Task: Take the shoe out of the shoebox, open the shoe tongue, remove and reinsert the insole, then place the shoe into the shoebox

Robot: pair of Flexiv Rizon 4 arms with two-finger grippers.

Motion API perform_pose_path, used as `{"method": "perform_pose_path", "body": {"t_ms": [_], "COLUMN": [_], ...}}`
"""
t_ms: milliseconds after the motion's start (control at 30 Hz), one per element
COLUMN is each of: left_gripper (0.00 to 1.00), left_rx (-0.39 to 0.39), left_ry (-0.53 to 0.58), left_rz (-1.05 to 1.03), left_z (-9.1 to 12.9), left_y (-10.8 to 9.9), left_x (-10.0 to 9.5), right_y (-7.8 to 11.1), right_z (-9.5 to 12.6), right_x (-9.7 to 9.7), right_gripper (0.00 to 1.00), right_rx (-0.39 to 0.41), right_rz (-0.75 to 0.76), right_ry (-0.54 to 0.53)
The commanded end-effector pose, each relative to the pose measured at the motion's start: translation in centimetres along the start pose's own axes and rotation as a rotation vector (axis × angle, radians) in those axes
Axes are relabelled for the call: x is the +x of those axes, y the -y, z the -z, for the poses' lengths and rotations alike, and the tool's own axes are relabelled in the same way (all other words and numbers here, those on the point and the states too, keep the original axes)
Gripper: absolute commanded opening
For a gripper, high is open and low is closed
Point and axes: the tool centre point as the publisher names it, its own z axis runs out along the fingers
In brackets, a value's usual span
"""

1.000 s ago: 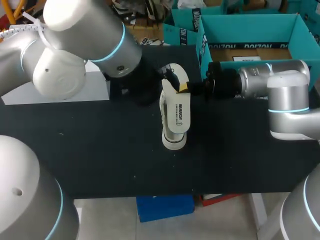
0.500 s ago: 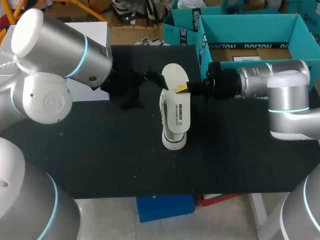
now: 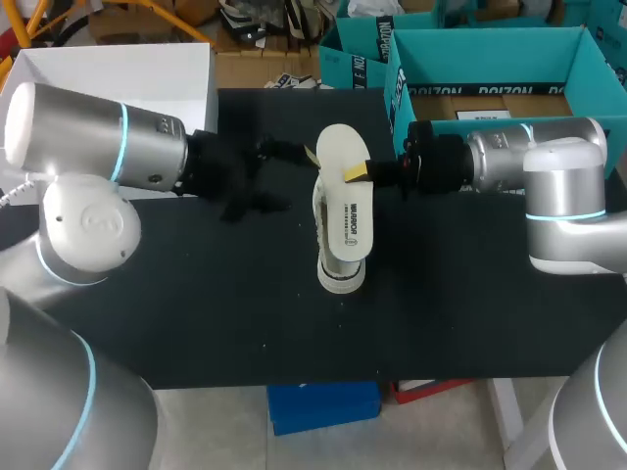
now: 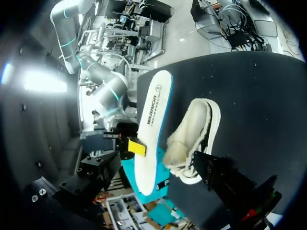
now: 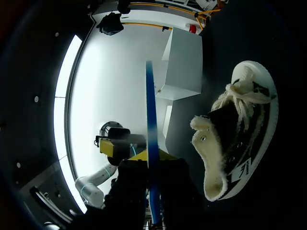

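One insole [image 3: 342, 147] pinched in the right end effector [image 3: 356, 174], just beside the shoe [image 3: 344, 233].

— What is lying under everything here?
— A black table [image 3: 196, 313] is spreading across the view, with small pale specks showing on its matte top.
— Anything standing on it?
— A white box [image 3: 147, 69] is sitting at its far left corner.

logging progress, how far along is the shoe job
Done: the shoe is out of the shoebox and on the table, insole removed. In hand: the right end effector grips the insole beside the shoe. Left: reinsert it, then box the shoe.
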Motion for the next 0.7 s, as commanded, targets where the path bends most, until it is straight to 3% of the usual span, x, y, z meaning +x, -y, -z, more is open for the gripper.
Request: {"method": "perform_pose_path", "body": {"t_ms": [33,700], "left_gripper": [1.00,1.00], "left_rx": [-0.001,-0.001], "left_ry": [0.314,0.314], "left_rz": [0.003,0.003], "left_z": [-0.37,-0.37], "left_y": [-0.01,-0.01], "left_x": [0.32,0.32], "right_y": [-0.03,-0.03], "right_z": [-0.11,-0.11], "right_x": [-0.09,-0.09], "right_gripper": [0.00,0.00], "right_rx": [-0.001,-0.001], "right_rz": [0.000,0.000], "right_ry": [0.001,0.001]}}
